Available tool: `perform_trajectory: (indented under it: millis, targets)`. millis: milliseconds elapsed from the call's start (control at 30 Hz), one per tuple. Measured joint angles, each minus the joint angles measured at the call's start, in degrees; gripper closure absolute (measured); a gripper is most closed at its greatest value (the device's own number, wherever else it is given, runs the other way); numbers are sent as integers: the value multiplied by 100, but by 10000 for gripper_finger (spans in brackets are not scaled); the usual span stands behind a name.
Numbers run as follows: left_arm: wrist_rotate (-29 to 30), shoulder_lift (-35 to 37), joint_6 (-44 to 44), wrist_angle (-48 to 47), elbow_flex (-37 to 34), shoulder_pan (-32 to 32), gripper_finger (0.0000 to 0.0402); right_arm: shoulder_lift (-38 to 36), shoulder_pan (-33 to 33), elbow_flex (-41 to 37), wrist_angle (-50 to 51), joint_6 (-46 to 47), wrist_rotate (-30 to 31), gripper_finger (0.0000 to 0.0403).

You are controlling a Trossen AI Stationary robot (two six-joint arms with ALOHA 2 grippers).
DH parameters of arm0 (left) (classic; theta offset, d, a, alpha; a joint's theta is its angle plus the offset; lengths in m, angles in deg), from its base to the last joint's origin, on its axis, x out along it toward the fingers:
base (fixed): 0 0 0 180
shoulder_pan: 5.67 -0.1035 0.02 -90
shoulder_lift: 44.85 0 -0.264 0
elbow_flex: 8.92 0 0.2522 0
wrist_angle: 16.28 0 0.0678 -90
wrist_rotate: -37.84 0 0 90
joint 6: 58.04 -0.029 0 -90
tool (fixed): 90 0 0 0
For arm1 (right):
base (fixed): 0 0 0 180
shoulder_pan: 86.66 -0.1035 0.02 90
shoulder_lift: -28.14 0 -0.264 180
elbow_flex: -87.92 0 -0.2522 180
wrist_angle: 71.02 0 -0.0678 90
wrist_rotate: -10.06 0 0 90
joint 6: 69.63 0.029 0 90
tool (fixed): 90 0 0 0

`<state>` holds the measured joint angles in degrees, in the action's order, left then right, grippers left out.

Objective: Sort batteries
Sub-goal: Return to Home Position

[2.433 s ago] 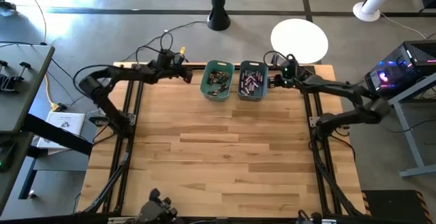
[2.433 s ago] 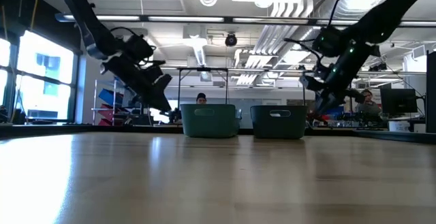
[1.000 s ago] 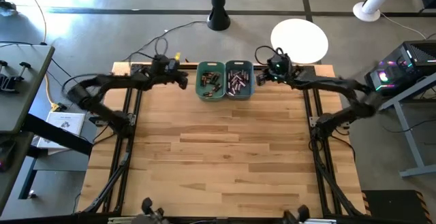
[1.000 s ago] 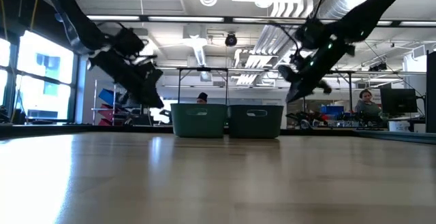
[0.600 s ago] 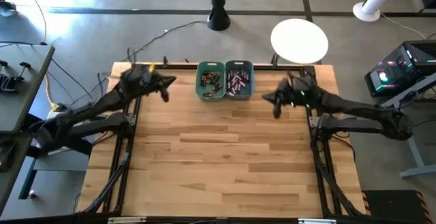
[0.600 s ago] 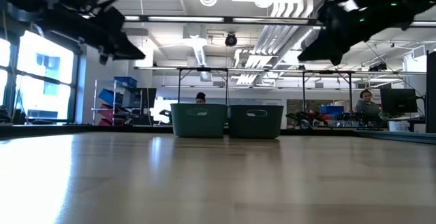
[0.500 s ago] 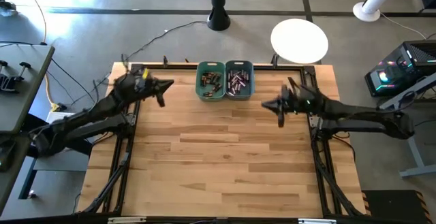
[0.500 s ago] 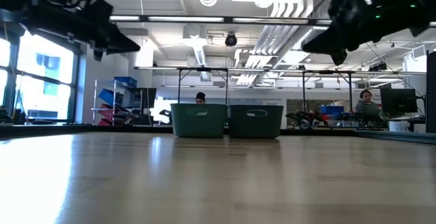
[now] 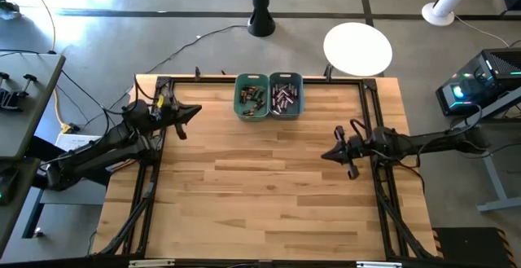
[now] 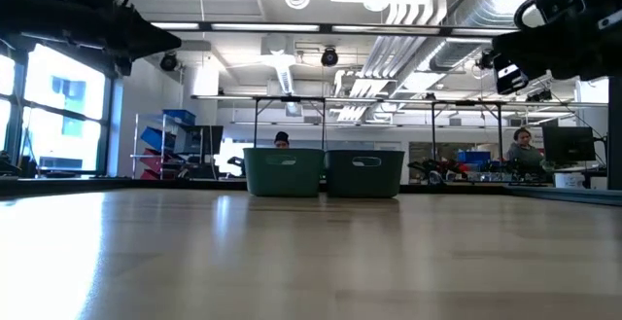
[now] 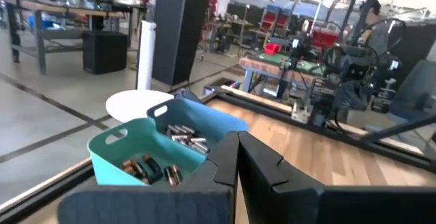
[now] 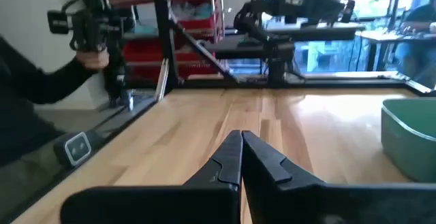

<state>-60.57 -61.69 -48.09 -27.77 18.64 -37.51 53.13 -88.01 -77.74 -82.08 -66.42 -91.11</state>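
Batteries (image 9: 283, 97) sit sorted in the far bins (image 9: 238, 97), so I'd say the left gripper (image 9: 189, 113) and right gripper (image 9: 330, 155), fingers pinched together and empty, just need parking.

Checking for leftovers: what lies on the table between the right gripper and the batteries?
Nothing; the high view shows only bare wooden table between the right gripper and the batteries in their bins.

Held raised and closed: dark left two-finger gripper (image 9: 189, 112) at the left edge, dark right two-finger gripper (image 9: 330, 155) at the right edge.
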Motion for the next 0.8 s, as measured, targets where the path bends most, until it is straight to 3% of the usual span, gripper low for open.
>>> perform_trajectory:
  millis: [200, 333, 533, 600, 800]
  targets:
    - [-91, 5, -354, -231, 0, 151, 401, -376, -96, -2, 227, -390, -261, 403]
    - [-621, 105, -786, -303, -2, 230, 401, -541, -97, -2, 577, -472, -340, 403]
    - [-651, 1117, -864, -714, -93, 225, 401, -770, -96, -2, 745, -555, -339, 403]
    - [-647, 1639, -801, -575, -408, 226, 401, -865, -96, -2, 751, -610, -338, 403]
    - [-588, 1500, -477, 674, -1313, 313, 401, -1015, -108, -2, 864, -329, -231, 403]
